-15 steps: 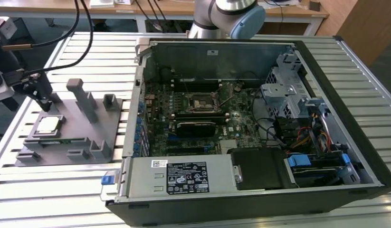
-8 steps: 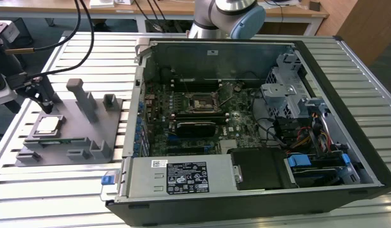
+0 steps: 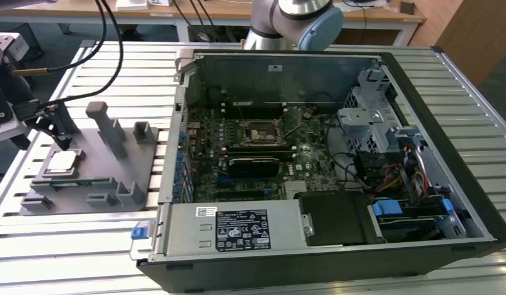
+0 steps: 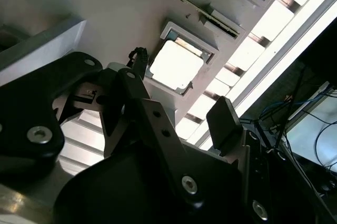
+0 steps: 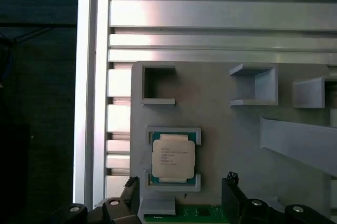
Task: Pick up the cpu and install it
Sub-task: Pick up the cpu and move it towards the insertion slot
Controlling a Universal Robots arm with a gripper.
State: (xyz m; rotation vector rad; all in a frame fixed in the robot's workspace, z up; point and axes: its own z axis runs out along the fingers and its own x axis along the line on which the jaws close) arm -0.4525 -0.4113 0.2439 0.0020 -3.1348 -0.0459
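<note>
Now the fingers point(image 5: 237, 197) hang apart over the cpu point(image 5: 173, 158) in its holder point(image 5: 226, 129). Centring matters — grip opposite edges, level.

The cpu point(image 3: 63, 161) is a small, flat, square chip with a pale silver-grey metal top plate. In the first wrist view the cpu point(image 5: 173, 157) shows a thin green rim around that plate and faint print on it. It lies flat, plate upward, seated squarely in a shallow square recess with raised corner walls on the grey holder block point(image 3: 90, 167). In the second wrist view the cpu point(image 4: 176, 65) glares nearly white. The block rests on the slatted tabletop point(image 3: 88, 246) at the exterior view's left, close beside the open computer case point(image 3: 277, 67).
</note>
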